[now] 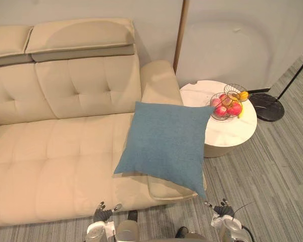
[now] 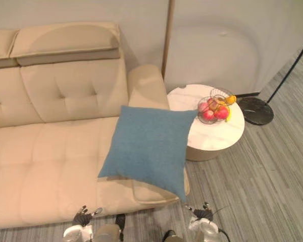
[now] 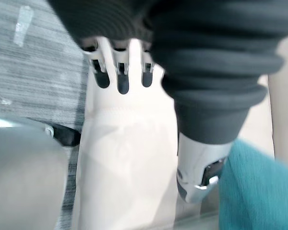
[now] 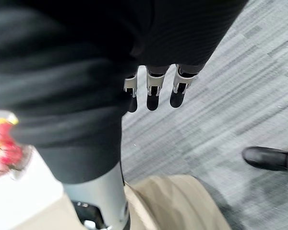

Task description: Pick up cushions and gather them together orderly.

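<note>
**Both hands empty, 1 cushion on the sofa**

The left hand [image 1: 102,214] and the right hand [image 1: 223,208] hang low, fingers straight and relaxed, holding nothing. 1 blue cushion [image 1: 164,143] lies ahead of them, between the 2 hands and close to the right one, on the end of the sofa [image 1: 55,156] seat by the armrest. Beyond the right hand, a fruit basket [image 1: 226,105] stands on the round tabletop [image 1: 227,133].

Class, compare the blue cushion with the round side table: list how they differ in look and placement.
The cushion is blue and square; the table is white and round. The cushion lies on the sofa; the table stands on the floor. The table bears a fruit basket; the cushion bears nothing. Both sit by the armrest.
</note>
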Robot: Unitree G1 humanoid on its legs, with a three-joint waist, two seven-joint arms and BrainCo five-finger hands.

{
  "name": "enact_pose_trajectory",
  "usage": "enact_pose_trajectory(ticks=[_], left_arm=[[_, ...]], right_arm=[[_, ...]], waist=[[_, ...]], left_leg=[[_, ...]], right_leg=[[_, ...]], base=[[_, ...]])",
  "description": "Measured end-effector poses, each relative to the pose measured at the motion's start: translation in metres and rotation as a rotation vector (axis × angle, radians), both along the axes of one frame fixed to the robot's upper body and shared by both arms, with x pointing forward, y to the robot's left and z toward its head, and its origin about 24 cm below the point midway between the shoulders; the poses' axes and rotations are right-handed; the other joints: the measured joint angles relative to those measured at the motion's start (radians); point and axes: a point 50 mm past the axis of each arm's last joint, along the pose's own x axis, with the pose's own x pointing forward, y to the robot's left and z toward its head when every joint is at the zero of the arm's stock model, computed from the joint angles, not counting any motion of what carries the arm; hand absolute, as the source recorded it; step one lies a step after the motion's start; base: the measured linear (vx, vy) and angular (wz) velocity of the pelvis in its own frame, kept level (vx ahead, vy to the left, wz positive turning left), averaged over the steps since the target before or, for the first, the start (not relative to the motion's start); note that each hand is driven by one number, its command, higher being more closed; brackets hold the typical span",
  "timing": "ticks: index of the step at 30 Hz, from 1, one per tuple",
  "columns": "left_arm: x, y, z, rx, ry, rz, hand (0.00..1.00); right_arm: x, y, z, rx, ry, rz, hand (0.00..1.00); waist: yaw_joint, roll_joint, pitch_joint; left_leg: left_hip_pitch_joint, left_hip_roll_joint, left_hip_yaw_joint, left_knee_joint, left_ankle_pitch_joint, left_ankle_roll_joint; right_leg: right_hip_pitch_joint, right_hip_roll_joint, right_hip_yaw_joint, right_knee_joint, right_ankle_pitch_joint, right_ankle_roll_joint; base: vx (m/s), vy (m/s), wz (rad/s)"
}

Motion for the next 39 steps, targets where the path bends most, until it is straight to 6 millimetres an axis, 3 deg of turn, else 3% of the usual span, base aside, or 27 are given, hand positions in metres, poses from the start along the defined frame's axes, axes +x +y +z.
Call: enact_pose_trajectory(ticks=[2, 3, 6, 9, 12, 16, 20, 28, 33, 39], left_arm=[[-0.008, 0.009, 0.002, 0.011, -0.003, 0.045, 0.00], [-0.012, 0.019, 0.006, 0.031, -0.020, 0.086, 0.00], [-0.010, 0.031, 0.014, 0.069, -0.060, 0.120, 0.00], [0.005, 0.052, 0.034, 0.139, -0.167, 0.136, 0.00], [0.023, 0.070, 0.055, 0.200, -0.261, 0.138, 0.00], [0.058, 0.085, 0.090, 0.288, -0.425, 0.110, 0.00], [0.099, 0.074, 0.115, 0.290, -0.561, 0.044, 0.00], [0.140, 0.038, 0.139, 0.308, -0.670, -0.126, 0.00], [0.170, 0.026, 0.165, 0.336, -0.759, -0.174, 0.00], [0.193, 0.020, 0.177, 0.363, -0.770, -0.217, 0.00]], right_arm=[[0.010, -0.009, 0.014, -0.044, -0.072, 0.003, 0.00], [0.022, -0.015, 0.029, -0.088, -0.155, 0.007, 0.00], [0.036, -0.022, 0.050, -0.138, -0.252, 0.019, 0.00], [0.053, -0.027, 0.078, -0.199, -0.379, 0.062, 0.00], [0.064, -0.025, 0.092, -0.229, -0.433, 0.124, 0.00], [0.079, -0.003, 0.109, -0.224, -0.527, 0.236, 0.00], [0.093, 0.016, 0.115, -0.192, -0.570, 0.303, 0.00], [0.100, 0.027, 0.119, -0.209, -0.582, 0.303, 0.00], [0.115, 0.035, 0.132, -0.247, -0.621, 0.303, 0.00], [0.129, 0.048, 0.153, -0.242, -0.709, 0.302, 0.00]], waist=[[0.000, -0.005, -0.010], [0.000, -0.010, -0.015], [0.002, -0.012, -0.023], [0.004, -0.011, -0.024], [0.005, -0.011, -0.026], [0.011, -0.020, -0.032], [0.019, -0.035, -0.034], [0.025, -0.061, -0.011], [0.032, -0.080, 0.074], [0.035, -0.086, 0.129]], left_leg=[[0.006, -0.001, 0.000, -0.028, 0.018, 0.004], [0.009, -0.002, -0.001, -0.045, 0.033, 0.007], [0.012, -0.002, -0.002, -0.070, 0.049, 0.010], [0.011, -0.002, -0.003, -0.077, 0.057, 0.007], [0.009, 0.000, -0.007, -0.088, 0.061, 0.007], [0.004, 0.008, -0.011, -0.092, 0.065, 0.002], [-0.028, 0.021, -0.030, -0.092, 0.083, -0.006], [-0.073, 0.045, -0.031, -0.081, 0.088, -0.012], [-0.135, 0.065, -0.021, -0.051, 0.091, -0.023], [-0.198, 0.076, -0.002, -0.017, 0.090, -0.028]], right_leg=[[0.001, 0.004, -0.003, -0.016, 0.015, -0.001], [0.000, 0.005, -0.003, -0.022, 0.024, -0.002], [0.000, 0.012, -0.003, -0.038, 0.037, -0.002], [0.002, 0.017, -0.005, -0.051, 0.043, -0.003], [-0.001, 0.022, -0.007, -0.052, 0.044, -0.005], [-0.002, 0.035, -0.007, -0.067, 0.050, -0.013], [-0.029, 0.053, -0.011, -0.066, 0.060, -0.026], [-0.076, 0.077, 0.008, -0.052, 0.053, -0.043], [-0.154, 0.085, 0.035, -0.011, 0.051, -0.061], [-0.226, 0.087, 0.052, 0.020, 0.052, -0.066]], base=[[-0.10, 0.027, 0.08], [-0.12, 0.027, 0.03], [-0.10, 0.013, 0.04], [-0.10, 0.010, 0.01], [-0.06, -0.003, 0.05], [0.00, -0.019, 0.00], [0.03, -0.046, 0.04], [0.03, -0.039, -0.02], [-0.06, -0.019, -0.14], [-0.04, -0.014, -0.11]])
